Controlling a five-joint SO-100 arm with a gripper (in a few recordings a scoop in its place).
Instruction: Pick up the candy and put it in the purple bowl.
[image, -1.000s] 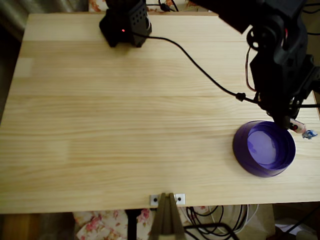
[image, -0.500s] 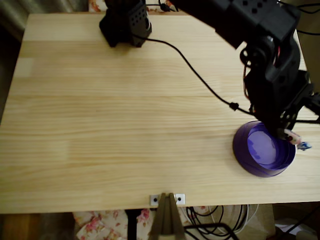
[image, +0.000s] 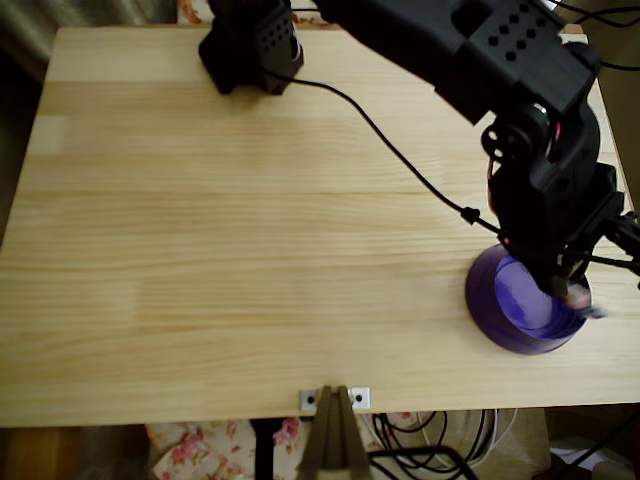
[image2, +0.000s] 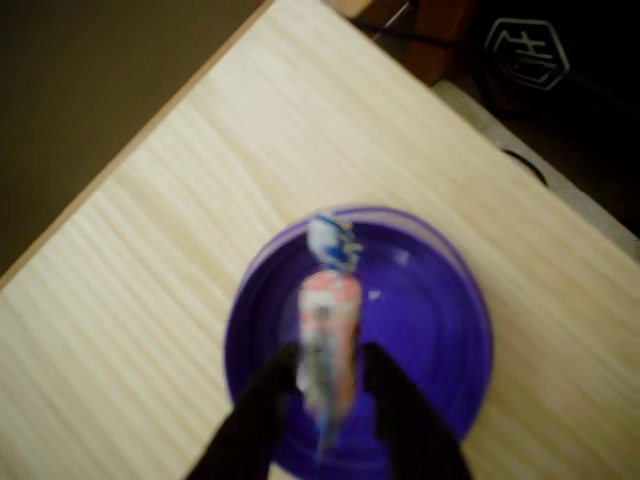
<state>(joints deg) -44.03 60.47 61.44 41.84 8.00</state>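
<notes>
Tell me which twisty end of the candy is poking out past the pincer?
In the wrist view it is the blue-and-white twisted end at the top of the candy. It sticks out over the purple bowl, while the other end hangs low between the pincer fingers.

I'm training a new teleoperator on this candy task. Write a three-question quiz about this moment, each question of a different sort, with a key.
1. True or false: the candy already lies on the floor of the purple bowl.
2. In the wrist view, the gripper is: A) open and empty; B) shut on the candy; C) clamped on the bowl's rim.
3. Fill in: in the overhead view the bowl sits near the table's ____ edge.

Key: 1. False: it is held between the jaws, above the bowl. 2. B. 3. Right.
</notes>
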